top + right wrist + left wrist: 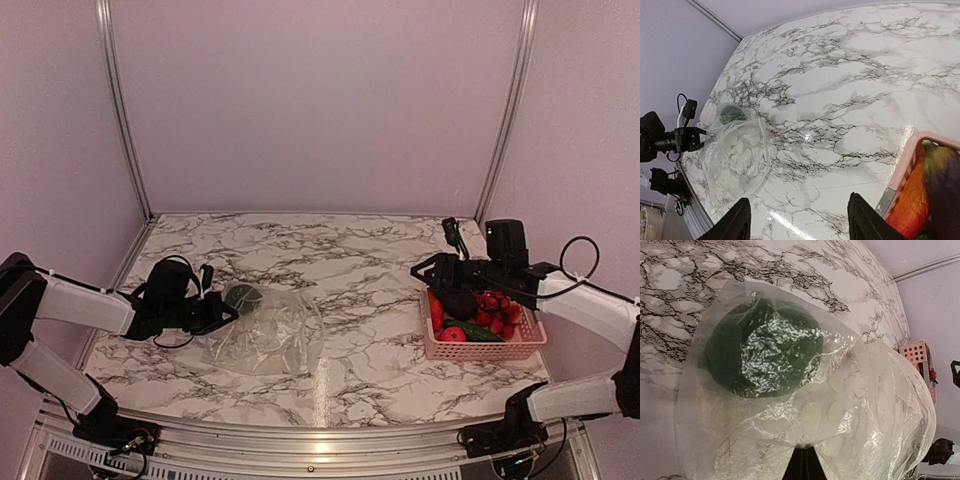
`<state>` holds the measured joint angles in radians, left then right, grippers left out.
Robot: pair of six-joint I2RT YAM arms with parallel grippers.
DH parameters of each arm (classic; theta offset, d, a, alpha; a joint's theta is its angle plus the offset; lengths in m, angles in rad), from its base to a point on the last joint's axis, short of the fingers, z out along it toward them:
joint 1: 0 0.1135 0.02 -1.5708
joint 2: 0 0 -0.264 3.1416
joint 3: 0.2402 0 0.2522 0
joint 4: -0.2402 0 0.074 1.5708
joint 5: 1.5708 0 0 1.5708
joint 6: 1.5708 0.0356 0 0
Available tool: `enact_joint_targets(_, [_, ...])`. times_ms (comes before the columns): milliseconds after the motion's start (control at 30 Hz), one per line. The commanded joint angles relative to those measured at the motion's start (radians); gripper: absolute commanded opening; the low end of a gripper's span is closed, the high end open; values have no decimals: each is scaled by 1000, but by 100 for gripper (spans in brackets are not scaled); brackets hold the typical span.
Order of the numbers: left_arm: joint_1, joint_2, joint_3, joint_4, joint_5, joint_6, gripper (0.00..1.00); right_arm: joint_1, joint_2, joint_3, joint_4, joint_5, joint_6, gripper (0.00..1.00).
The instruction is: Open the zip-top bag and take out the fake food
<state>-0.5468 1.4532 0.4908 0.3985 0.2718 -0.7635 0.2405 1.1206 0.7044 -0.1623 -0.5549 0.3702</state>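
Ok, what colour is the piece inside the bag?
The piece is dark green, seen through the clear bag; the left wrist view shows it best.

I am driving a robot test booth in a lab, not a home. My left arm (70, 305) and right arm (595, 305) are bolted to a metal rail (320, 445) at 6 o'clock. Plain pale walls (320, 100) and metal posts (122, 110) close in the marble-look table (370, 260) at 9, 12 and 3 o'clock. Wires (578, 245) hang loose. The basket (485, 352) holds toy food (495, 310).
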Motion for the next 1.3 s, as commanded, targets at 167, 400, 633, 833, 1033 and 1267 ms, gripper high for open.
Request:
enact_joint_targets(167, [-2,-84,-8,28,15,34,0,336,246,41,300,49,128,44])
enact_joint_targets(400, [-11,-104,-17,47,14,40,0,455,508,58,503,33,186,27])
enact_joint_targets(633, [-29,-114,-18,57,20,67,0,489,721,132,702,-51,264,24])
enact_joint_targets(833, [-61,-131,5,32,17,117,0,528,858,228,785,-88,306,27])
enact_joint_targets(1033, [-117,-133,58,-35,5,206,0,535,951,262,895,-116,370,40])
enact_joint_targets(1267, [-205,-110,179,-192,-61,382,0,543,1009,277,949,-129,405,59])
